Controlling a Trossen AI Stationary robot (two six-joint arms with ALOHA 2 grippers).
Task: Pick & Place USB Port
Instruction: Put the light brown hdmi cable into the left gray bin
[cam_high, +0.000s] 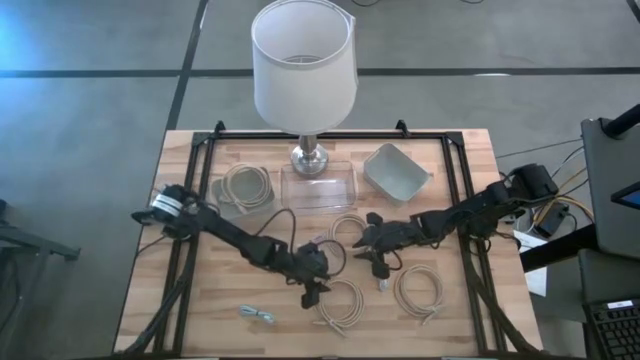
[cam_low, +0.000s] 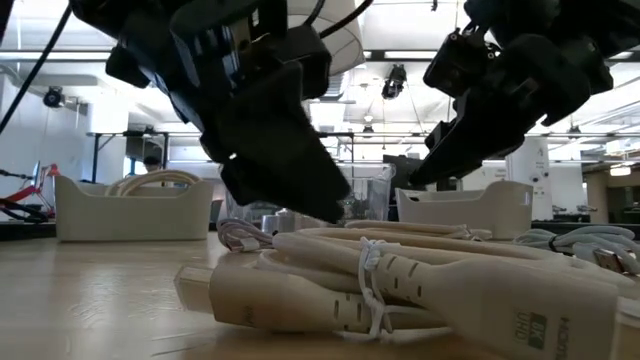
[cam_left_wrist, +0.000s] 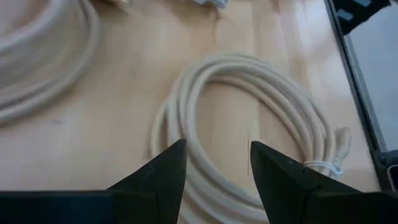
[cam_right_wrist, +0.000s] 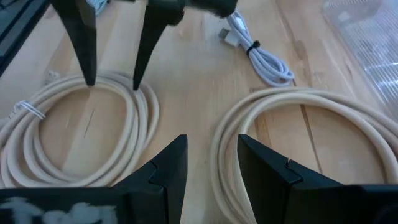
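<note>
1. Hovering low over the table, the left gripper (cam_high: 316, 293) has its fingers spread apart, straddling the strands of a coiled beige cable (cam_left_wrist: 249, 137) that lies flat on the wood near the front middle. Nothing is grasped yet.

2. The right gripper (cam_high: 378, 258) hangs just to the right of it and a little farther back, fingers likewise released and holding nothing, above a second beige coil (cam_right_wrist: 298, 143).

3. A small white USB cable (cam_right_wrist: 258, 56), bundled with a dark tie, lies between the two coils and close to both grippers. It looks to me like the piece the task means, though the left gripper is lined up on the beige coil instead.

4. At the far side stand a clear tray (cam_high: 319, 187), a grey bin (cam_high: 395, 172) to its right, and a bin holding a coil (cam_high: 243, 189) to its left, all around the lamp (cam_high: 303, 62). Which one is meant as the drop spot I cannot tell.

5. To do this grab well, I would:
   - keep the fingers wide until the tips nearly touch the wood;
   - take the whole bunch of strands between them, not a single loop;
   - close near the tie on the coil, where the strands stay gathered;
   - lift straight up and slowly, since a loose coil may sag and snag its neighbour.

6. Another coil (cam_high: 418, 293) and a small bluish cable (cam_high: 257, 315) lie along the near edge, well clear of both arms.
</note>
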